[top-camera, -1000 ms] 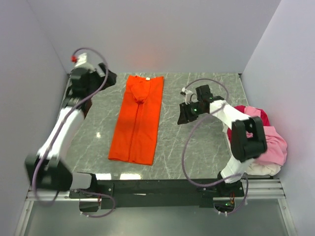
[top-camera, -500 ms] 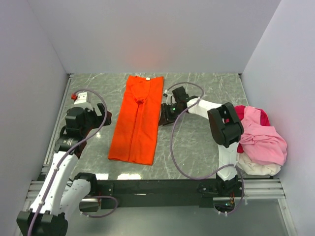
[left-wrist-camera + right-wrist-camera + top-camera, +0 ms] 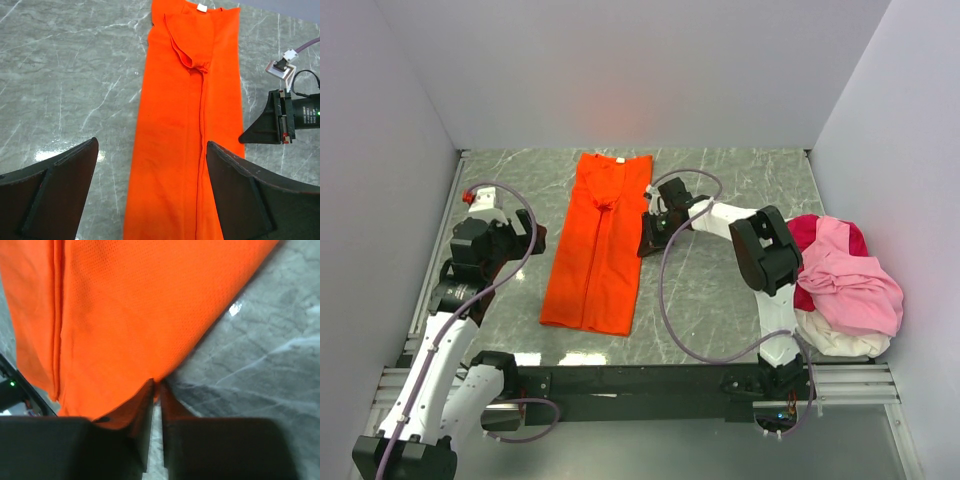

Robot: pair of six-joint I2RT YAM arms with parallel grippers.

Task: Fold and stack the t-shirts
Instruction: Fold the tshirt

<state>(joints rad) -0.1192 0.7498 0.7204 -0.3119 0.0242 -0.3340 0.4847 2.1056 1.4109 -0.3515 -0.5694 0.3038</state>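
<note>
Starting at the near edge, the two arm bases were seen bolted to a black rail [image 3: 620, 380] along the bench [image 3: 720, 300], a grey marbled slab. At the near right a heap of shirts was found. A white shirt [image 3: 840, 343] lay at the bottom and nearest, a pink shirt [image 3: 855, 280] was crumpled over it, and a red shirt [image 3: 807, 230] showed at the heap's far side.

Left of centre, the orange shirt [image 3: 600, 250] was laid flat on the bench. It was folded lengthwise into a long narrow strip running from near to far, with its hem nearest and its collar farthest. It lay well apart from the heap.

The left gripper [image 3: 152, 145] was held above the bench just left of the strip, about level with its middle. Its jaws were spread wide and nothing was held between them. In the left wrist view the strip was seen below and beyond the fingers.

The right gripper [image 3: 156, 384] was set low at the strip's right edge, a little beyond its middle. Its jaws were drawn in to a thin slit, and in the right wrist view the shirt's edge was seen caught at the very tips.

At the far end, a small white label [image 3: 617, 159] was seen at the collar, and a folded-in flap of cloth lay just below it.
</note>
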